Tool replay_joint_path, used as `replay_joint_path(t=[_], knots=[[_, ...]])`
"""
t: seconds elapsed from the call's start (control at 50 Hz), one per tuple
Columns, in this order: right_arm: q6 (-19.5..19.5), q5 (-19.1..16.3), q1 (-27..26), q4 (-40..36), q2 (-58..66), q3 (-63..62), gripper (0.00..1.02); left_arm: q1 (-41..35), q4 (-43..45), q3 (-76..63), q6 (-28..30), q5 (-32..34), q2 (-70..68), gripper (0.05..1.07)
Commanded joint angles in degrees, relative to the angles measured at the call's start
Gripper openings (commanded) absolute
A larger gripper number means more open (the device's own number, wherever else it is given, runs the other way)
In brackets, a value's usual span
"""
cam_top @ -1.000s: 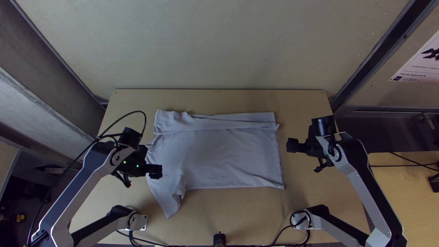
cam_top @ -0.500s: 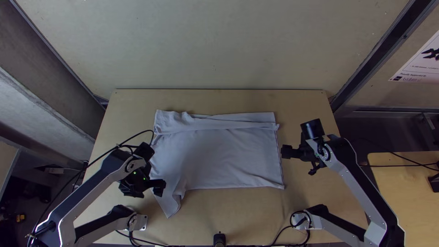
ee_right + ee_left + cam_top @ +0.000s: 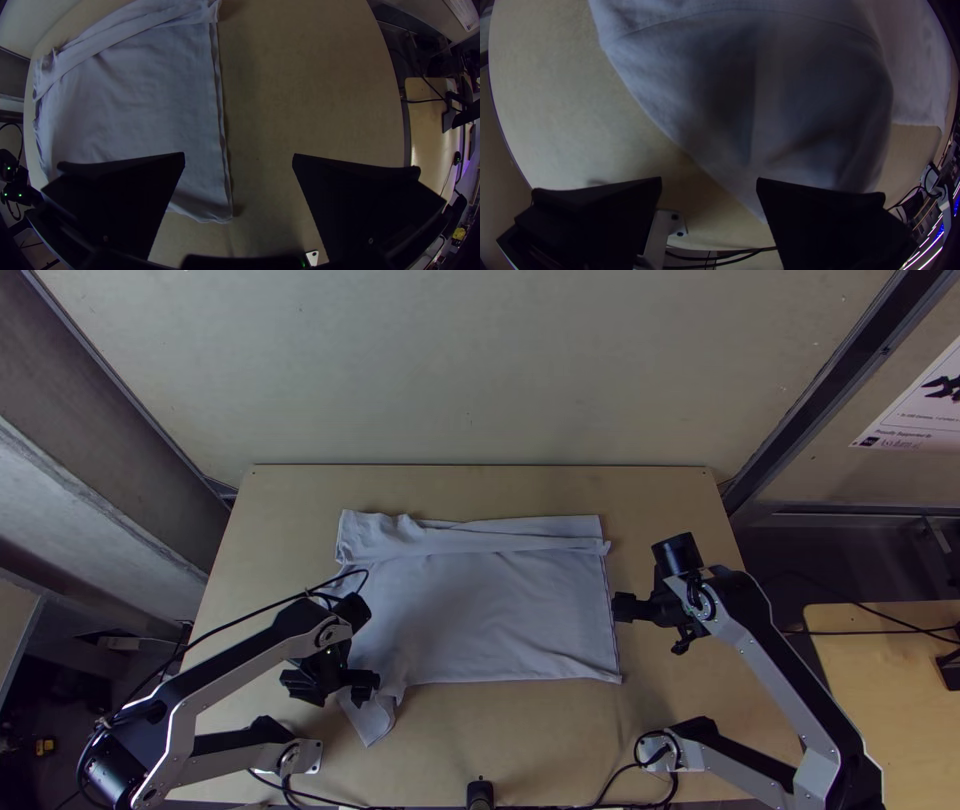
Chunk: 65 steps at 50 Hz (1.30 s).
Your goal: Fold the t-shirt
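The t-shirt (image 3: 480,610) was laid on the surface (image 3: 540,740), its long axis set side to side, a band folded along its far edge. The left pincer (image 3: 372,682), spread with nothing pinched, was placed nearest the loose corner (image 3: 372,728), whose tip was pointed nearward; the right pincer (image 3: 618,608), also spread, was held by the opposite side.

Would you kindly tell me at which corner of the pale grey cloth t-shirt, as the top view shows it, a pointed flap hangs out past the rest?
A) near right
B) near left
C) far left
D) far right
B: the pointed flap juts from the near left of the pale grey cloth t-shirt toward the table's near edge, with the left arm's open black gripper above it.
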Motion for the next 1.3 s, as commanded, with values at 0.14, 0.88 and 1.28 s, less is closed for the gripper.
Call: replay_joint_path(t=[0.14, 0.88, 1.28], knots=[[1.4, -1.2, 0.8, -0.6, 1.0, -2.2, 0.99, -1.8, 2.5, -3.1, -1.7, 0.3, 3.8, 0.75], [1.2, -3.2, 5.8, -4.5, 1.0, -4.9, 0.92, 3.1, 9.8, -3.1, 3.3, 0.6, 5.0, 0.08], [0.8, -7.9, 6.3, -4.8, 7.9, -10.5, 0.83, 15.2, 4.9, 1.2, 9.0, 0.6, 0.8, 0.08]])
